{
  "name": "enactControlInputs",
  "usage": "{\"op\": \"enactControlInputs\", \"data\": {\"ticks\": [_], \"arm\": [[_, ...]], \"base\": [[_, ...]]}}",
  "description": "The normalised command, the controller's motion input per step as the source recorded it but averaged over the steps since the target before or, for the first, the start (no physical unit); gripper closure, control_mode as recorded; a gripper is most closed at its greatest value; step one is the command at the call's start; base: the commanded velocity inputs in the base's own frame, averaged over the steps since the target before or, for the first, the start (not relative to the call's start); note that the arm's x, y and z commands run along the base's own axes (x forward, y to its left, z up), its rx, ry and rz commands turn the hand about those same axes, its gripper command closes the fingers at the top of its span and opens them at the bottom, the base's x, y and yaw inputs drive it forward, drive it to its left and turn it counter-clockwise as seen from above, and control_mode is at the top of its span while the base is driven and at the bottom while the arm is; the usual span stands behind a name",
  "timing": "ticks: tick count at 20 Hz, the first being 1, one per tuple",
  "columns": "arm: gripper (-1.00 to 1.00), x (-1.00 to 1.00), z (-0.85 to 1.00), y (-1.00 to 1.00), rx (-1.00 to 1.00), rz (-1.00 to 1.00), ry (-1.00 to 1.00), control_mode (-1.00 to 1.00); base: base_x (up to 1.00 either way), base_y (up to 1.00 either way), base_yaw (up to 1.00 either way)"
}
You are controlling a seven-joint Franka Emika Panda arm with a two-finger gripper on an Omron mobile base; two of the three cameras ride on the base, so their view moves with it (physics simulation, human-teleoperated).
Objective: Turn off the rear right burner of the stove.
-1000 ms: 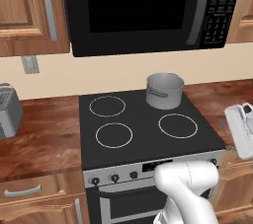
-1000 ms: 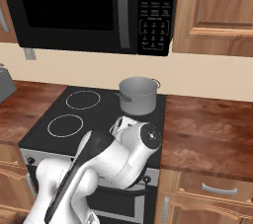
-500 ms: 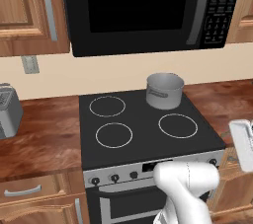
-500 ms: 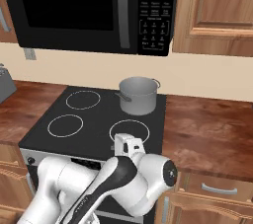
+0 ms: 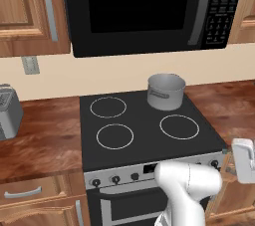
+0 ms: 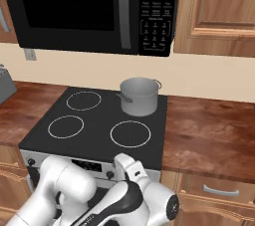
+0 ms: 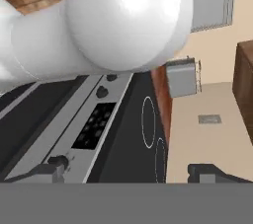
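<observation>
The stove sits between two stretches of counter, under the microwave. A pot stands on its rear right ring; the knobs run along the front panel. In the hand view the fingers stand well apart, the panel and a knob beside one, the wall by the other, a toaster beyond them.

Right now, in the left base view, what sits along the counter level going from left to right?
Toaster → bare wooden counter → stove with the pot on its rear right ring → gripper at the right edge.
</observation>
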Motion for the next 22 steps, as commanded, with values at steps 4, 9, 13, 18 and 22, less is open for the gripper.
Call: {"op": "enactControlInputs", "data": {"ticks": [4,9,13,18,22], "arm": [[-1.00,0.00,-0.68,-0.12,-0.03,0.01,-0.28,-1.00],[-1.00,0.03,-0.57,0.00,-0.07,0.01,-0.24,-1.00],[-1.00,0.07,-0.27,-0.03,-0.03,0.07,-0.17,-1.00],[-1.00,0.04,-0.11,-0.16,-0.04,0.05,-0.09,-1.00],[-1.00,0.13,-0.04,-0.13,-0.04,0.00,0.00,-1.00]], "base": [[0.00,0.00,0.00],[0.00,0.00,0.00],[0.00,0.00,0.00],[0.00,0.00,0.00],[0.00,0.00,0.00]]}}
